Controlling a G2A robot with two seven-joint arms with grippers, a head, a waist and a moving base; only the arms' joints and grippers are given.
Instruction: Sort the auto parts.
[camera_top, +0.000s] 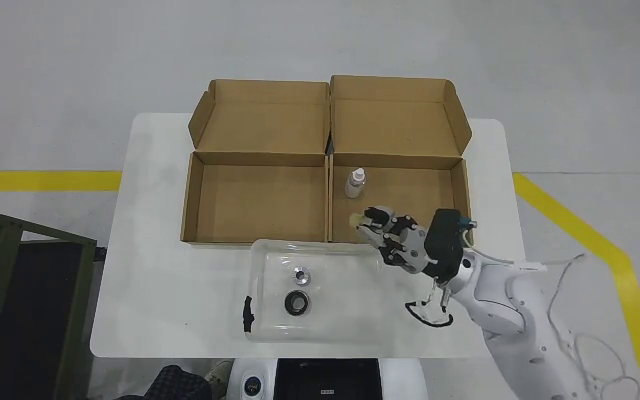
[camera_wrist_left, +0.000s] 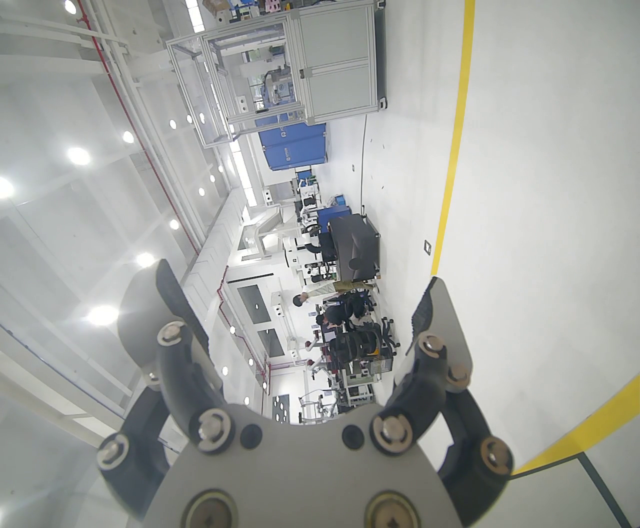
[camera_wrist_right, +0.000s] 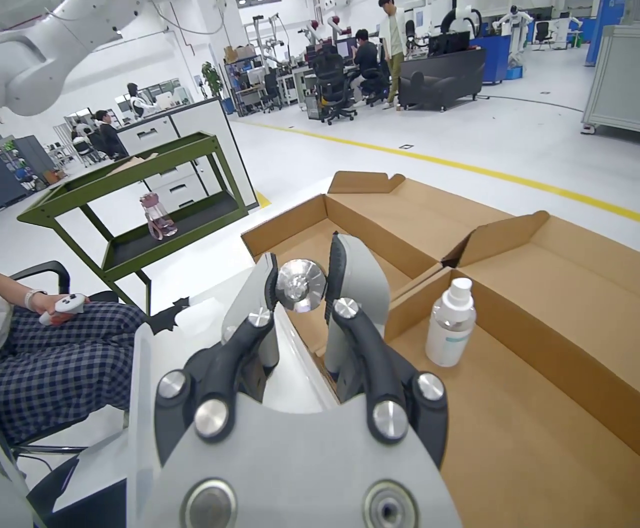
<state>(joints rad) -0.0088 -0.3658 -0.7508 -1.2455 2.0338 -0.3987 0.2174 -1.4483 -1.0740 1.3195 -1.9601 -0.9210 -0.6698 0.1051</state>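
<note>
The right gripper (camera_wrist_right: 302, 270) pinches a shiny round metal part (camera_wrist_right: 301, 288) across its rim, one ribbed black pad on either side; the part hangs over the near left corner of the right-hand brown cardboard box (camera_top: 420, 205), just past the far right corner of the clear plastic tray (camera_top: 262, 290). A small white plastic spray bottle (camera_top: 355, 182) stands upright in that box, a little farther in than the part; the left-hand brown cardboard box (camera_top: 255, 200) sits beside it. In the tray lie a small silver metal piece (camera_top: 300, 274) and a black ring (camera_top: 296, 302).

The part looks rigid, dense for its size and polished, so probably slippery; the hold across its widest rim seems the soundest, since the domed face offers little purchase; set down rather than dropped, it should spare the light bottle, which would likely tip at a knock.

The left gripper (camera_wrist_left: 300, 282) has its fingers spread wide, holding nothing, aimed out at the room.
</note>
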